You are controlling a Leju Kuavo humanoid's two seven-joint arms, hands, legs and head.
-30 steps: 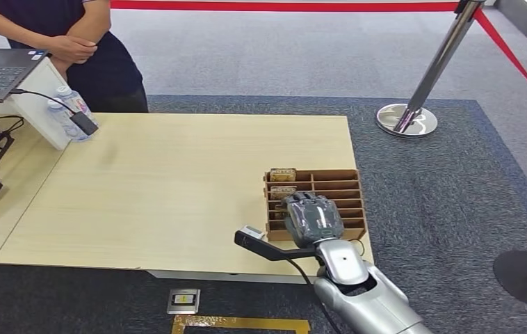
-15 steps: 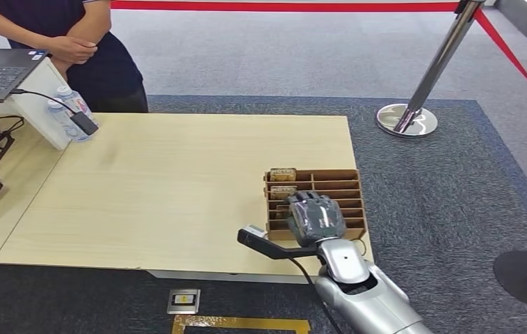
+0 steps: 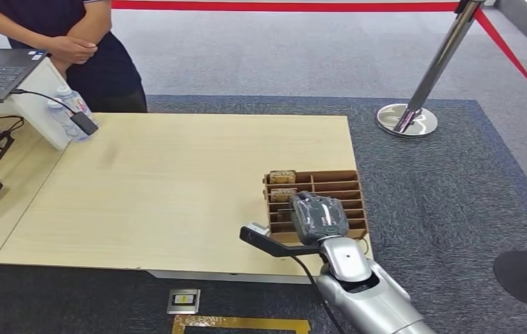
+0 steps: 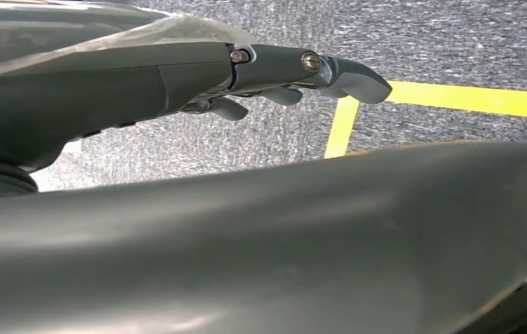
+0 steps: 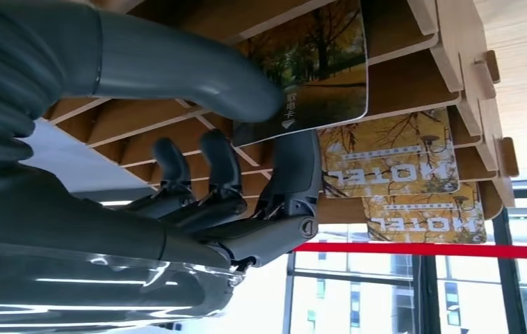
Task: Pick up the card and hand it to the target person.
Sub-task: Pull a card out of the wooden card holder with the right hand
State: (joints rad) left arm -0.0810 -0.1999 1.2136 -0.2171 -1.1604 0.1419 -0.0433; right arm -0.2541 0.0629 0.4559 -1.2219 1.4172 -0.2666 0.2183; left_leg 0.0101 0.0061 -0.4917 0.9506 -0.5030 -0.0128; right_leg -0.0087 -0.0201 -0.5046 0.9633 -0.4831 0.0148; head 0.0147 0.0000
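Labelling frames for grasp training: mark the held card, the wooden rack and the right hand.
card [image 5: 316, 52], right wrist view, printed face.
wooden rack [image 3: 347, 182], head view, far slats.
right hand [image 3: 318, 218], head view, back of hand.

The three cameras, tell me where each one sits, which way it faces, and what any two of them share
Head view: high on the body, facing forward and down at the table and wooden card rack; the right hand shows.
Left wrist view: behind the left hand, facing grey carpet and yellow floor tape.
Right wrist view: behind the right hand, close on the rack, thumb and a finger pinching a card.
Shared: head and right wrist views both show rack and right hand.
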